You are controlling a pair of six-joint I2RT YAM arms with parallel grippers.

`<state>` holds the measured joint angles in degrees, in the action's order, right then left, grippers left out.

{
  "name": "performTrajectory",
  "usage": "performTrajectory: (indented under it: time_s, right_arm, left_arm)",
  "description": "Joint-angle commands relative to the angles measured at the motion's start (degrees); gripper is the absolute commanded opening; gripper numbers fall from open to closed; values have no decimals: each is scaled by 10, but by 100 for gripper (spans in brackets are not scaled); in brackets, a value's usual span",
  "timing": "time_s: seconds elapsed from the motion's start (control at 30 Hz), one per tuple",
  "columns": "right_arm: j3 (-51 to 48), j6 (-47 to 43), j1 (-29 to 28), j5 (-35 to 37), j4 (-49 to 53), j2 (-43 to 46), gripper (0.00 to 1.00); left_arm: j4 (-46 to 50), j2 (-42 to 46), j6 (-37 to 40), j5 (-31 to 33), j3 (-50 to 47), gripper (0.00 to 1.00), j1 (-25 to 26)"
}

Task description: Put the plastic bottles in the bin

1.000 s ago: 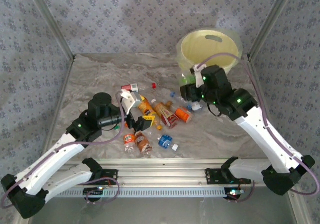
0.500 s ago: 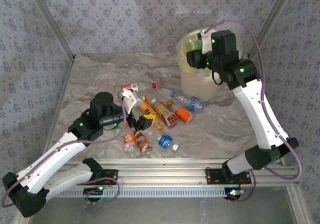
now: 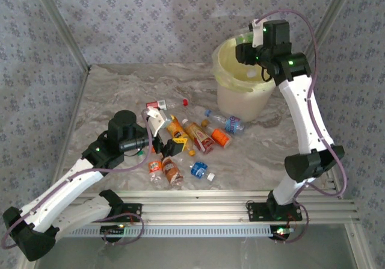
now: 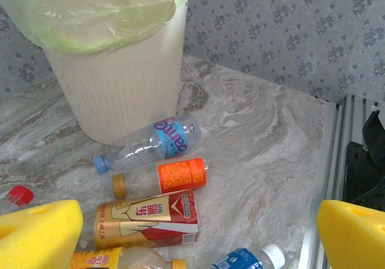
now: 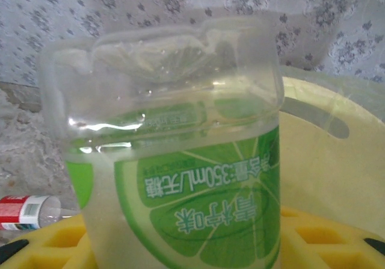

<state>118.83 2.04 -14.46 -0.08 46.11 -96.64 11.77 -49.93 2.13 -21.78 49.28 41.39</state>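
Observation:
My right gripper (image 3: 245, 43) is up over the far rim of the cream bin (image 3: 240, 94) and is shut on a clear bottle with a green lime label (image 5: 180, 160). Behind that bottle lies the bin's inside (image 5: 337, 173). High over the bottle pile, my left gripper (image 3: 161, 133) stands open with nothing between its yellow pads (image 4: 36, 233). In front of it lie a blue-labelled bottle (image 4: 162, 139), an orange one (image 4: 174, 176), a red-and-gold one (image 4: 147, 218) and a blue one with a white cap (image 4: 249, 260). The bin (image 4: 120, 82) stands just behind them.
More bottles lie near the left arm: a brown one (image 3: 171, 171), a red one (image 3: 155, 166) and a red-labelled one (image 3: 157, 105) at the back. Patterned walls close three sides. A metal rail (image 3: 198, 209) runs along the near edge.
My right arm has risen from beside the bin to above its rim, carrying the green-labelled bottle. The left arm has stayed put.

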Motion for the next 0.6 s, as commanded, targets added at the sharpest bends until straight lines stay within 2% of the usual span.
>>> performTrajectory:
  time_s: [0.0, 0.23, 0.57]
  right_arm:
    - [22, -9, 16, -23, 4, -25, 55]
    - [32, -2, 46, -64, 14, -80, 55]
    - [17, 11, 50, -113, 36, -133, 56]
  left_arm:
    - [-10, 7, 10, 3, -4, 100, 3]
    - [-9, 3, 14, 1, -3, 100, 3]
    - [2, -4, 25, -11, 1, 100, 4]
